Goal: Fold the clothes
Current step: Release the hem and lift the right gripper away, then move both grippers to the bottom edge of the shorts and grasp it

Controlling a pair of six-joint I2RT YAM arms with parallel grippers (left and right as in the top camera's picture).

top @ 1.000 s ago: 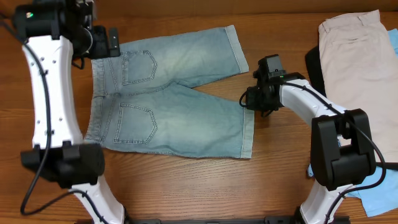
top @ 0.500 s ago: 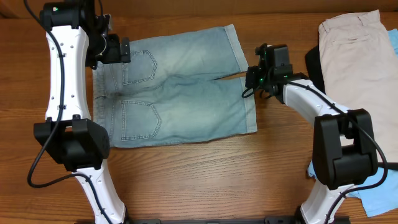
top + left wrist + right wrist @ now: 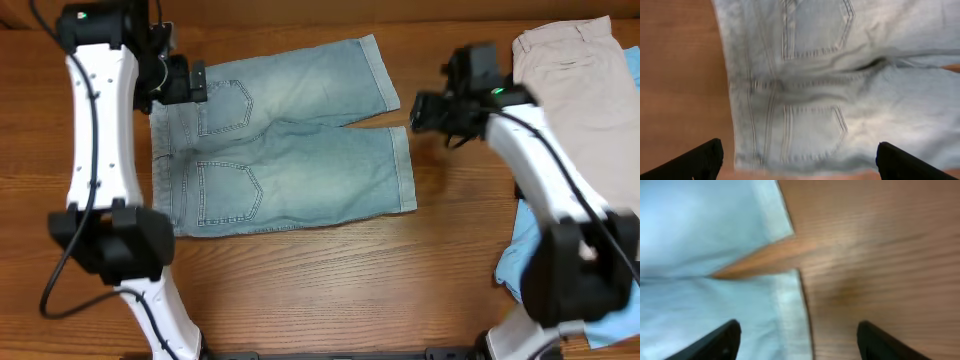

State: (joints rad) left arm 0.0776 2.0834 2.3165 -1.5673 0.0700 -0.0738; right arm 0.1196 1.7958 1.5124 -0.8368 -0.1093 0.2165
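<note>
Right of the denim shorts [image 3: 290, 160], closest to the front edge, sky-blue cloth [image 3: 510, 255] lies partly under the right arm. Denim shorts lie flat mid-table [image 3: 300, 290], back pockets up, legs pointing right. Right gripper [image 3: 420, 108] is just beside the leg hems, fingers spread, empty. Left gripper [image 3: 198, 82] is over the waistband end, spread wide, empty. Beige shorts [image 3: 570, 90] lie far right, at the back.

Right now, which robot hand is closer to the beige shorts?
Right. The right gripper is a short way off the beige shorts, between them and the denim shorts. The left gripper is far away, at the denim shorts' waistband end.
</note>
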